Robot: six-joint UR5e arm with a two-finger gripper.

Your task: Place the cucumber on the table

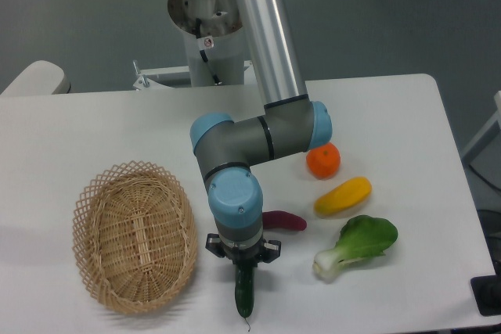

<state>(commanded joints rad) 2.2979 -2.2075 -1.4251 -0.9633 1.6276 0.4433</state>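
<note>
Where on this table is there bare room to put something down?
The table is bare behind the wicker basket, along its far left. It is crowded on the right, around the orange, yellow vegetable, bok choy and the gripper holding the cucumber.

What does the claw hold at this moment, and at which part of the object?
The claw holds the cucumber by one end. The rest sticks out from the claw, towards the table edge; whether its tip touches the table cannot be told.
</note>
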